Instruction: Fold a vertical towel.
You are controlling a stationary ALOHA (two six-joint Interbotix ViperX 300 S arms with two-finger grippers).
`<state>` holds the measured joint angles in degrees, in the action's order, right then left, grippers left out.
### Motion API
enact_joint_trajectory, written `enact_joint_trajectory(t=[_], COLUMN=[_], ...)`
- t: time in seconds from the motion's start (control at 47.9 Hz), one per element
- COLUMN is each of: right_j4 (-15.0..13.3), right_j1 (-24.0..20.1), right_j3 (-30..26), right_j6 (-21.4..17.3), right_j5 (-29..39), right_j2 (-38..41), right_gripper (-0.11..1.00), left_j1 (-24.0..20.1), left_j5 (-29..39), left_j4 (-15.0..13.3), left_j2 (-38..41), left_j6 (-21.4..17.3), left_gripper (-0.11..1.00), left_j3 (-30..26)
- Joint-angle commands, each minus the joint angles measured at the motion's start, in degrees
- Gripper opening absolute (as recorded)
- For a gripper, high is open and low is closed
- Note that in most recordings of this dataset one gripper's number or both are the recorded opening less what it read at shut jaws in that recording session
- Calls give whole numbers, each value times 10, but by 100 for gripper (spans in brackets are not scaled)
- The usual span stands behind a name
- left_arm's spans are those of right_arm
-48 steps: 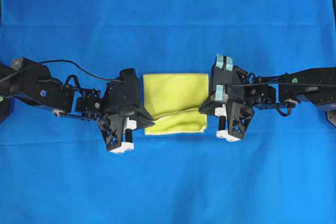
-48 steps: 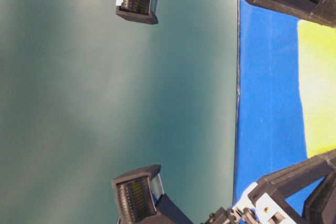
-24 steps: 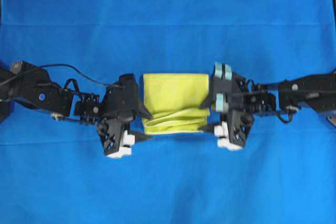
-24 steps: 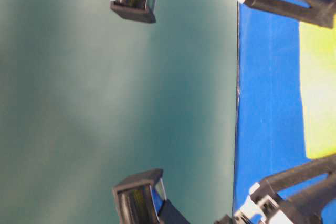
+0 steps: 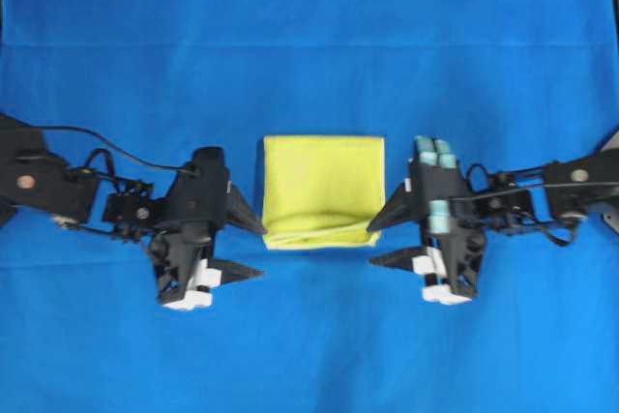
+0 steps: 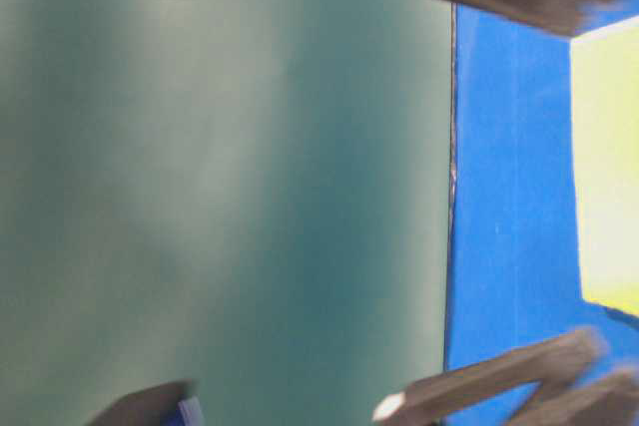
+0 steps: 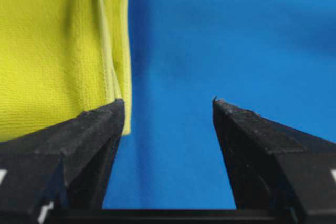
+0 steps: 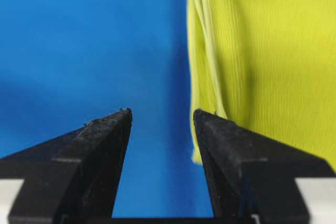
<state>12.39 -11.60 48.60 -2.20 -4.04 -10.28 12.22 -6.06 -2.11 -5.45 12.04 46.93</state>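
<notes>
Nearest the lower edge of the overhead view, the left gripper [image 5: 249, 250] and the right gripper [image 5: 384, 243] both stand released, jaws spread and empty, one on each side of the towel's near end. In the wrist views each gripper's inner finger tip sits at the towel's near corner, the other over bare sheet. Between them the yellow-green towel [image 5: 322, 187] lies folded on the blue sheet [image 5: 309, 45], its layered hems bunched along the near edge, its far edge straight. The sheet stretches on beyond.
</notes>
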Motion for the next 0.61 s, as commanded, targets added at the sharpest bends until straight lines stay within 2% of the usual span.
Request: enact_joint_trajectory(t=[0.0,0.292,0.418,0.585], right_j4=[-7,-47,-75,-98], right_j1=[0,18,32,53], right_j3=[-6,5,19,34], right_j6=[1,3,2,2], right_j5=[-1,19,40,83], right_j2=[-47,-185,-248,-345], right_gripper=[56,56,56,55], left_j1=[-9,-26,-38,-65], left_j5=[16,28,40,57], left_j4=[1,1,1,1], left_j2=[-56,-202,-282,-397], left_j6=[-4,-47,-75,-115], left_gripper=[63,63,63,63], left_j3=[0,34,52,90])
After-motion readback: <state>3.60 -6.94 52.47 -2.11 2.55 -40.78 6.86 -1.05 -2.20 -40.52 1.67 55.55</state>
